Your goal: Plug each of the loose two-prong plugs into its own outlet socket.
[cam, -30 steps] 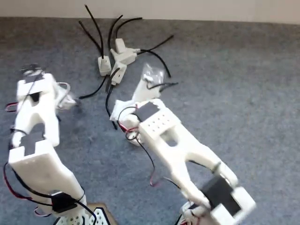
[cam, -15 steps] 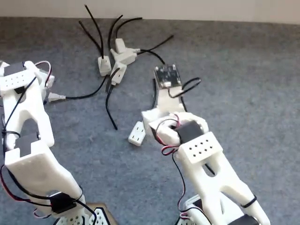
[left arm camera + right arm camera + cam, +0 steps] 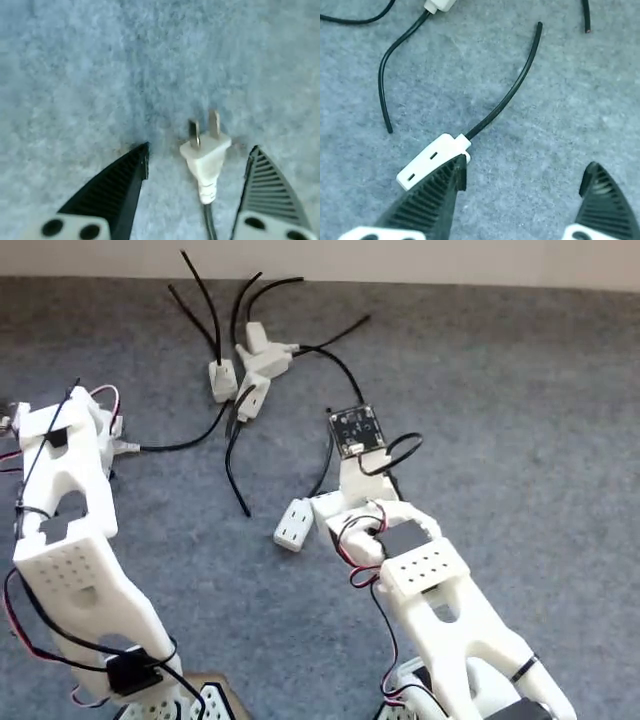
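Two arms: you had the left arm (image 3: pixel 70 540) and the right arm (image 3: pixel 440 600) side by side at the near end of the grey carpet (image 3: pixel 530 420), both angled away from you.
Right gripper (image 3: pixel 527 164): its jaws stood wide apart over the carpet, with nothing between them.
Loose socket (image 3: pixel 432 161): it lay flat, white, four slots facing up, just beside one black finger (image 3: pixel 435 200) of the right gripper. The tip may have touched its edge, but you could not have told from the wrist view.
Socket cord (image 3: pixel 505 95): short and black, it curved away from the socket to a free end on the carpet.
Left gripper (image 3: pixel 200 149): its jaws were apart, one on either side of the plug, clamping nothing.
Loose plug (image 3: pixel 206 157): white and two-pronged, it lay flat on the carpet between the fingers and apart from both, its prongs pointing away from the gripper and its black cord running back under the wrist.
Far bundle (image 3: pixel 248 370): several white plugs and sockets with black cords lay together near the carpet's far edge, well apart from both grippers.
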`<control>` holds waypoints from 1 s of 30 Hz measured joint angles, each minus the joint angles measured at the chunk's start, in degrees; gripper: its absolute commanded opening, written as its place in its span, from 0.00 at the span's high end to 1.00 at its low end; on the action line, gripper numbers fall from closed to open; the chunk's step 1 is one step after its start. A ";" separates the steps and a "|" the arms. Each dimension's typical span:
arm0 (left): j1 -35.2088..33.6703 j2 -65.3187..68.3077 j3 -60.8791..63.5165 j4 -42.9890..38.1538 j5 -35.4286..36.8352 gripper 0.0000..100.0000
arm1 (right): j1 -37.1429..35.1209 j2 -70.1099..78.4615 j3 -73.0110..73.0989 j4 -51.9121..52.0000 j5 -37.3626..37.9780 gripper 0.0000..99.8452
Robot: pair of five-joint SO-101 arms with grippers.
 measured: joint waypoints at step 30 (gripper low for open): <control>0.09 11.78 -51.60 30.24 -11.69 0.98 | -0.35 -0.09 10.20 -13.98 0.00 0.65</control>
